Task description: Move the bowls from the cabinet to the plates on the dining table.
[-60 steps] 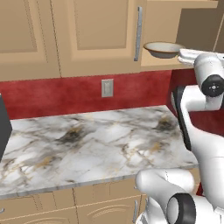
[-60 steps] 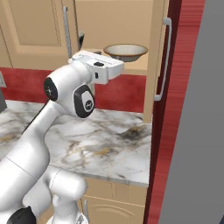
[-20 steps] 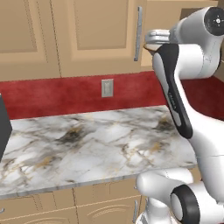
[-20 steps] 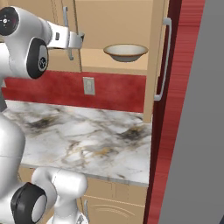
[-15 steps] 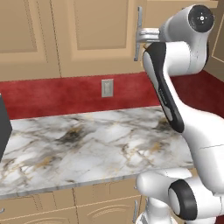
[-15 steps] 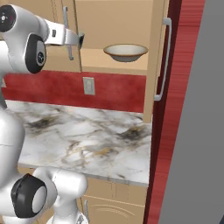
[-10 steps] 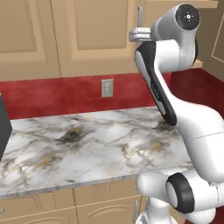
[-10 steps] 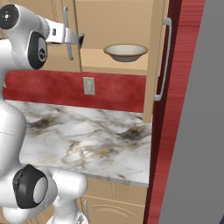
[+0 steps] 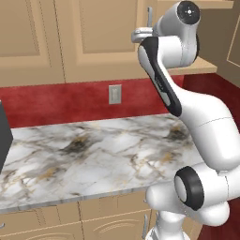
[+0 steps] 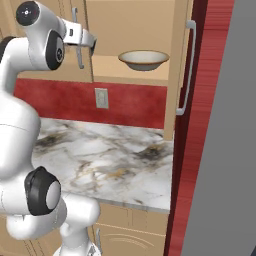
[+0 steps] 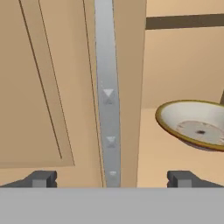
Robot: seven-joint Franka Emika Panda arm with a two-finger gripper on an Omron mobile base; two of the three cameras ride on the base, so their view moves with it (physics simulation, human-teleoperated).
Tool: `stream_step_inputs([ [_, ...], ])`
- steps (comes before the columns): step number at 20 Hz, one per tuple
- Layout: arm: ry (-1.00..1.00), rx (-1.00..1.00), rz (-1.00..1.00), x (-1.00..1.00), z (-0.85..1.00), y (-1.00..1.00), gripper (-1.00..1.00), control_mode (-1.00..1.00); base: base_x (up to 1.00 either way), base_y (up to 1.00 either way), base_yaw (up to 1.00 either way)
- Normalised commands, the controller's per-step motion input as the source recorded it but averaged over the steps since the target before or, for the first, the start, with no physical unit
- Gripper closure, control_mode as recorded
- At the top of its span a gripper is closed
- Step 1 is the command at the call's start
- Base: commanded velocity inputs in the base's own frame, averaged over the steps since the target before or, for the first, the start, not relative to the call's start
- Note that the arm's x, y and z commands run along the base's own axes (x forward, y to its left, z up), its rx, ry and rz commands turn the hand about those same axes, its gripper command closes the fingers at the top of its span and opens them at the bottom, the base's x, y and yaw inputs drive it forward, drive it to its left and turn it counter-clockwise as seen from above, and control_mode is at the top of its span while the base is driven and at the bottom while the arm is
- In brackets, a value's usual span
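A shallow tan bowl (image 10: 143, 59) with a cream inside sits on the shelf of the open cabinet (image 10: 130, 72). In the hand view the bowl (image 11: 196, 124) lies to the right, past the edge of the closed door. My gripper (image 10: 93, 46) is open and empty, up at cabinet height to the left of the bowl. It faces the long silver handle (image 11: 107, 92) of the closed left door, with its fingertips (image 11: 42, 178) spread to either side of it. From the left base my gripper (image 9: 136, 36) shows beside that handle (image 9: 150, 16). The plates and the dining table are out of view.
A marble counter (image 9: 93, 154) runs below the cabinet, with a red backsplash and a wall outlet (image 10: 101, 98). The cabinet's right door (image 10: 177, 65) stands open. A dark appliance (image 9: 3, 136) sits at the counter's left end. A tall grey panel (image 10: 225, 150) stands at the right.
The hand has swung left, away from the bowl and over to the closed door's handle, and the arm's upper joints have turned with it. The bowl has not moved. The jaws stayed open.
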Motion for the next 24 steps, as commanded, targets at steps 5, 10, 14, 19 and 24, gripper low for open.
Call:
stream_step_inputs([
  [5,0.0,-0.05,0.05,0.31,0.05,0.03,-1.0,-1.0,0.0,0.0,0.0],
  [10,0.0,-0.04,0.05,0.36,0.0,0.02,-1.0,-1.0,0.0,0.0,0.0],
  [14,0.0,-0.04,0.04,0.3,0.0,0.02,-1.0,-1.0,0.0,0.0,0.0],
  [19,0.0,-0.05,0.01,0.19,0.0,0.06,1.0,-1.0,0.0,0.0,0.0],
  [24,0.0,-0.03,0.0,0.11,-0.01,0.0,1.0,-1.0,0.0,0.0,0.0],
])
